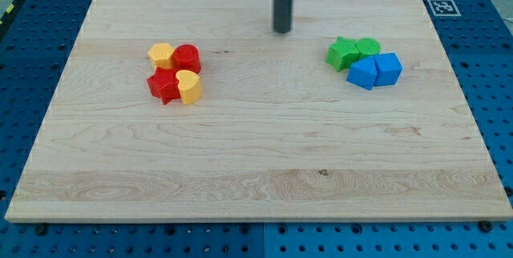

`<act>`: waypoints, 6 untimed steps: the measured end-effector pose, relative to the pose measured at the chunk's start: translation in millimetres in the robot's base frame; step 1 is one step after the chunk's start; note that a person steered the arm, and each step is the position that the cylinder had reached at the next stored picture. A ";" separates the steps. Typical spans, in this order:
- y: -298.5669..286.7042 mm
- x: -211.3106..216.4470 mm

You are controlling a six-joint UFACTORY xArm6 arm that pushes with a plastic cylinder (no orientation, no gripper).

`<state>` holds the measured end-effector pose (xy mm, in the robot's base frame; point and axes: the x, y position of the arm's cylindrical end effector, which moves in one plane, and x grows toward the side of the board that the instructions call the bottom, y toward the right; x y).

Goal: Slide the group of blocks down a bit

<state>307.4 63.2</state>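
Blocks are lying in two groups on the pale wooden board (pixel 256 154). At the view's left, a yellow hexagon block (pixel 160 54), red cylinder block (pixel 187 57), red star block (pixel 163 85) and yellow heart block (pixel 189 86) are touching in a square cluster with no clear long axis. At the view's right, a green star block (pixel 343 53), green cylinder block (pixel 368 48), blue triangle block (pixel 362 73) and blue cube block (pixel 388 69) are sitting together, the group stretching a little left to right. My tip (pixel 282 30) is standing between the groups, toward the view's top, apart from all blocks. It is having no jaws.

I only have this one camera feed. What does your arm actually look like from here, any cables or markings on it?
Only my rod shows: a straight, smooth, dark grey cylinder entering from the view's top, ending in my tip, cut flat. No cables, markings or labels show on it. The rest of the arm is out of frame.
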 end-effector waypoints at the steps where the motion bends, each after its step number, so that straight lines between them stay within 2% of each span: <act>1: 17.8 5.7; 3: 64.5 34.5; 6: 86.6 70.0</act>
